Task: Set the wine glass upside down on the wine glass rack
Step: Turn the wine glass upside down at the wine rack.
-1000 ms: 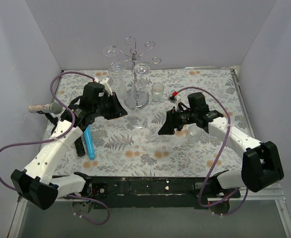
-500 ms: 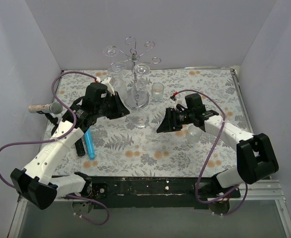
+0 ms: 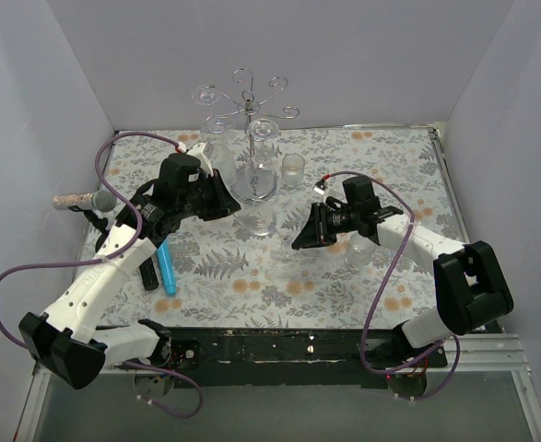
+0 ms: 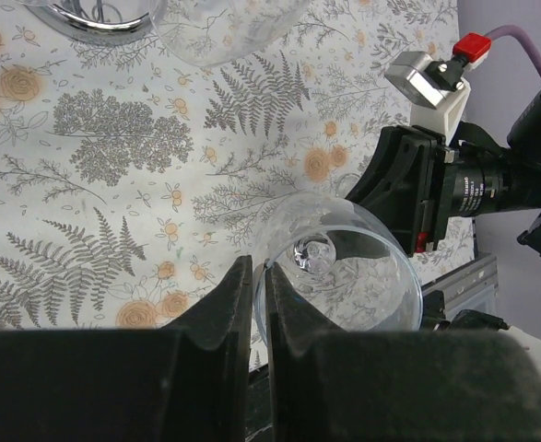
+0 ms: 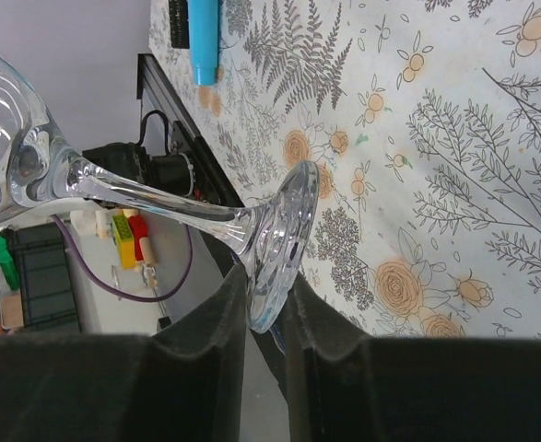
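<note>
Fern-and-flower cloth covers the worktop (image 3: 344, 152), w/ pale walls on three sides. Left gripper (image 4: 259, 276): jaws nearly together, pinching the thin bowl wall of the wine glass (image 4: 344, 276) at its rim. Right gripper (image 5: 265, 290): narrow too, fingers either side of the foot (image 5: 284, 226). Pads look to touch both faces, so I judge it a grip, tho how firm can't be told. Glass thus hangs btwn the two arms, lying over on its side rather than upright as far as I can tell. It's near the worktop's middle, just on the near side of the wine glass rack (image 3: 248, 109). The rack stands at the far edge, left of centre, w/ other clear glasses crowded round its pole. A short tumbler (image 3: 293, 168) sits right of the rack base, another clear glass (image 3: 358, 250) stands under the right arm, and a blue marker (image 3: 167, 267) lies toward the left edge. Risks, as I judge:
- Two grips on one brittle thing: any mismatch in arm motion loads the stem & could snap it.
- If left lets go before the foot pinch is sure, bowl weight may pivot the slick foot out and the glass drops.
- On the way over, the bowl could knock the glasses at the rack or tip the stand.
- Right arm may clip the glass beneath it.
</note>
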Action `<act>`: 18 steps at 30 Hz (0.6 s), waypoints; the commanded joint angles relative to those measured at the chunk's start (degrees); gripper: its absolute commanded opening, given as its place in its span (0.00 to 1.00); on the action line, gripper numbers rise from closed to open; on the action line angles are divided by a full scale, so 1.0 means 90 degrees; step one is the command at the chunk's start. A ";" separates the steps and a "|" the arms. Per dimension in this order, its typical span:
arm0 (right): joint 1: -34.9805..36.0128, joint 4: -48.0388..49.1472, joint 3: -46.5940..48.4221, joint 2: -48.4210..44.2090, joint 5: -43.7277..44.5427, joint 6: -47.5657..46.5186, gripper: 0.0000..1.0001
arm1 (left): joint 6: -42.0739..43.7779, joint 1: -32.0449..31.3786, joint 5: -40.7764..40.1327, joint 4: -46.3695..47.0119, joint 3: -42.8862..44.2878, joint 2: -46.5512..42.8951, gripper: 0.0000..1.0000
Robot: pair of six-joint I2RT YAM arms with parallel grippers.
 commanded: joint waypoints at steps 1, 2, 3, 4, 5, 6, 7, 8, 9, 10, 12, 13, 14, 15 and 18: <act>0.0031 0.0547 -0.0077 -0.0005 -0.0410 0.0291 0.18 | -0.0108 -0.0048 0.0072 0.0368 0.0129 -0.0093 0.00; 0.0031 0.0741 -0.0096 0.0005 -0.0449 0.0320 0.13 | -0.0137 -0.0048 0.0072 0.0368 0.0129 -0.0103 0.00; 0.0012 0.0820 -0.0126 0.0005 -0.0478 0.0359 0.07 | -0.0147 -0.0048 0.0072 0.0368 0.0129 -0.0103 0.00; 0.0002 0.0888 -0.0155 0.0014 -0.0527 0.0408 0.03 | -0.0166 -0.0048 0.0052 0.0368 0.0129 -0.0123 0.00; -0.0018 0.0976 -0.0184 0.0024 -0.0576 0.0476 0.01 | -0.0185 -0.0048 0.0072 0.0368 0.0129 -0.0152 0.01; -0.0037 0.1054 -0.0223 0.0024 -0.0625 0.0544 0.01 | -0.0195 -0.0048 0.0091 0.0368 0.0119 -0.0162 0.02; -0.0057 0.1113 -0.0233 0.0024 -0.0654 0.0574 0.01 | -0.0215 -0.0058 0.0101 0.0368 0.0109 -0.0181 0.05; -0.0086 0.1133 -0.0243 0.0024 -0.0664 0.0584 0.01 | -0.0234 -0.0048 0.0111 0.0368 0.0100 -0.0220 0.11; -0.0105 0.1153 -0.0243 0.0005 -0.0683 0.0584 0.01 | -0.0264 -0.0048 0.0121 0.0368 0.0080 -0.0230 0.16; -0.0125 0.1172 -0.0253 -0.0015 -0.0703 0.0594 0.01 | -0.0283 -0.0048 0.0150 0.0368 0.0061 -0.0269 0.21; -0.0174 0.1279 -0.0301 -0.0063 -0.0742 0.0662 0.01 | -0.0293 -0.0048 0.0257 0.0358 0.0012 -0.0298 0.34; -0.0193 0.1338 -0.0340 -0.0102 -0.0752 0.0681 0.01 | -0.0303 -0.0048 0.0306 0.0368 0.0002 -0.0337 0.38; -0.0232 0.1367 -0.0360 -0.0132 -0.0752 0.0682 0.01 | -0.0313 -0.0048 0.0325 0.0368 -0.0008 -0.0357 0.43; -0.0262 0.1397 -0.0389 -0.0180 -0.0762 0.0691 0.01 | -0.0313 -0.0048 0.0335 0.0348 -0.0008 -0.0396 0.48; -0.0388 0.1417 -0.0429 -0.0307 -0.0713 0.0623 0.01 | -0.0303 -0.0048 0.0287 0.0261 0.0012 -0.0571 0.64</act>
